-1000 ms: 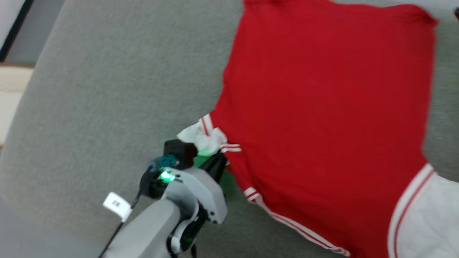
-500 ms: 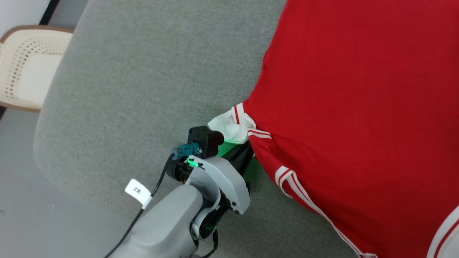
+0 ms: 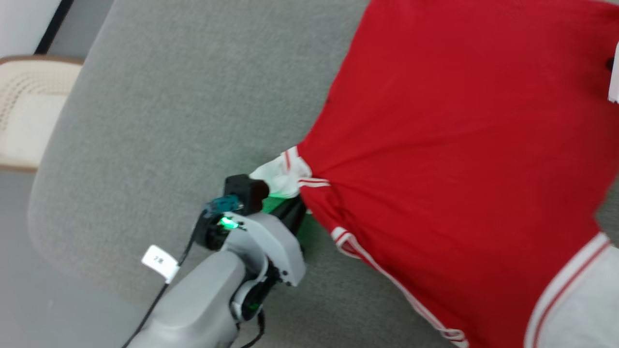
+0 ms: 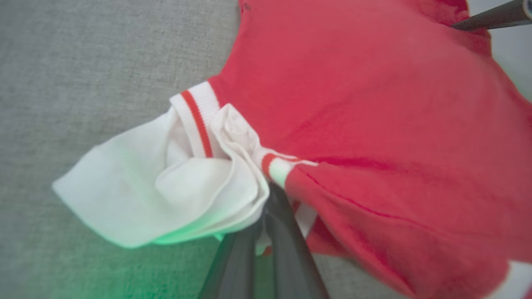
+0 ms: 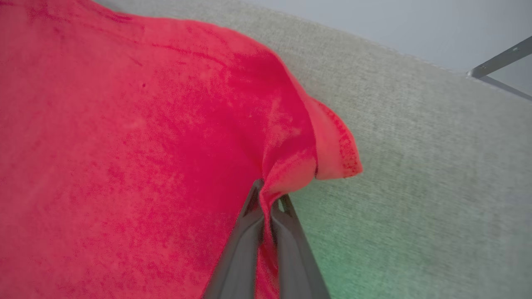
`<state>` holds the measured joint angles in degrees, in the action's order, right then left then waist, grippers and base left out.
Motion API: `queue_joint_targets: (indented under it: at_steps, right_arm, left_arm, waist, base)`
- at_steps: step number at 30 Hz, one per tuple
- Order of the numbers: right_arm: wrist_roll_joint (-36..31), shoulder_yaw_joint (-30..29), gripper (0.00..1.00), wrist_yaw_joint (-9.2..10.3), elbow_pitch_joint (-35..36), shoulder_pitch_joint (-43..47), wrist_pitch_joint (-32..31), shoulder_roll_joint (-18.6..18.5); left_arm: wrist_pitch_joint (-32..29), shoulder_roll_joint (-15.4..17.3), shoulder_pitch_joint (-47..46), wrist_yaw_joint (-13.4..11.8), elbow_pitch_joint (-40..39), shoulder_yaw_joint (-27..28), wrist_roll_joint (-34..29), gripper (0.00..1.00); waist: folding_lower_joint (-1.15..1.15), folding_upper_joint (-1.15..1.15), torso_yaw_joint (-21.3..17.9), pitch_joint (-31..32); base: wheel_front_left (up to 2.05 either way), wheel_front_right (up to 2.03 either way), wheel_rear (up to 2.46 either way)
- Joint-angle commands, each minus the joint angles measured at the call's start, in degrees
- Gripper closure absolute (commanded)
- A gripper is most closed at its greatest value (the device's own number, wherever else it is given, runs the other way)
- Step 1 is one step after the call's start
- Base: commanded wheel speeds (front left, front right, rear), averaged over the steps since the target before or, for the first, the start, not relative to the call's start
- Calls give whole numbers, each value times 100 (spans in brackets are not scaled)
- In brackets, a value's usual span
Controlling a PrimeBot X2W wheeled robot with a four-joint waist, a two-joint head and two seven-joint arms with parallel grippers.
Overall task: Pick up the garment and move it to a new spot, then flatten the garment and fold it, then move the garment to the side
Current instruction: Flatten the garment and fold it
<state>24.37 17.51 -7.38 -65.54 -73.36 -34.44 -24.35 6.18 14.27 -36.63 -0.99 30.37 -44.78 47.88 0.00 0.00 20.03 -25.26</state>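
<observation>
A red shirt (image 3: pixel 459 159) is seen spread, plain side up, across a grey woven cushion (image 3: pixel 169 121) in the head view, where its body is laid broadly and pulled into shallow creases that run toward the left gripper (image 3: pixel 299 209). That gripper is placed at the shirt's near-left edge, and from above its dark fingers are half hidden beneath a pale wrist housing lit by a green lamp. In the same view a cream perforated basket (image 3: pixel 24 116) is shown at the far left beyond the cushion's rounded corner, and a small white tag (image 3: pixel 159 261) is fixed to a black cable beside the forearm. What is hidden there is made plain in the left wrist view: the left gripper (image 4: pixel 270 195) is closed on the shirt, with the cloth pinched where a bunched white sleeve (image 4: pixel 166 187) meets the red body. The sleeve is soft and crumpled into rounded folds, and a ribbed white band with a red stripe (image 4: pixel 197 120) is folded over it. In the right wrist view the right gripper (image 5: pixel 266 195) is likewise closed, and a puckered corner of thin red knit is clamped between its two fingers, with a small flap turned out just beside them. The cushion's coarse, flecked weave is shown more clearly there, and a slim grey metal bracket (image 5: pixel 498 62) is seen past its far edge.
</observation>
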Motion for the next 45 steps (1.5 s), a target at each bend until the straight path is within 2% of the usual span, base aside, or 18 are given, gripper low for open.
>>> queue_joint_targets:
  at_steps: [1,10,16,22,25,29,34,37,41,42,43,44,45]
  right_arm:
    - [139,164,100,-13,157,176,11,-61]
    - [982,871,100,-9,1193,982,-218,-335]
    - [1697,1237,100,-8,2319,2193,-170,-663]
    - [2112,1263,100,-8,3311,3433,-170,-903]
    - [2188,1126,100,-6,3768,4153,-211,-1001]
    - [2263,725,100,-6,4364,5102,-399,-920]
    - [1909,44,100,1,5069,6083,-689,-787]
    - [1610,-378,100,1,5281,6555,-900,-480]
    - [985,-754,100,15,5103,6794,-1056,-15]
    - [814,-867,69,16,4978,6742,-992,114]
    - [532,-843,10,26,4895,6685,-963,130]
    - [402,-818,0,36,4821,6655,-1008,168]
    - [348,-840,0,35,4813,6592,-1052,243]
  left_arm:
    - [-158,437,465,-249,479,33,63,100]
    - [-145,750,751,-359,450,186,209,100]
    - [-86,847,1002,-423,298,220,275,100]
    - [-82,1002,1148,-426,132,292,369,100]
    - [-112,1078,1188,-460,16,292,356,100]
    - [-146,1150,1183,-527,-169,319,365,100]
    - [-200,1230,1194,-603,-376,321,361,100]
    - [-234,1255,1187,-642,-474,321,366,100]
    - [-256,1262,1183,-684,-569,325,391,100]
    - [-253,1259,1189,-688,-579,324,398,100]
    - [-259,1250,1190,-689,-588,321,404,100]
    - [-265,1246,1200,-683,-594,311,409,100]
    - [-270,1245,1216,-684,-595,299,414,100]
  waist:
    - [0,0,-306,292]
    - [0,0,-906,731]
    - [0,0,-1285,929]
    - [0,0,-1584,988]
    - [0,0,-1717,985]
    - [0,0,-1821,957]
    - [0,0,-1888,892]
    - [0,0,-1905,847]
    - [0,0,-1934,786]
    - [0,0,-1947,783]
    - [0,0,-1947,784]
    - [0,0,-1951,797]
    - [0,0,-1959,813]
  base:
    - [0,0,0]
    - [0,0,0]
    - [0,0,0]
    - [0,0,0]
    - [0,0,0]
    - [0,0,0]
    - [0,0,0]
    - [0,0,0]
    - [0,0,0]
    - [0,0,0]
    - [0,0,0]
    - [0,0,0]
    - [0,0,0]
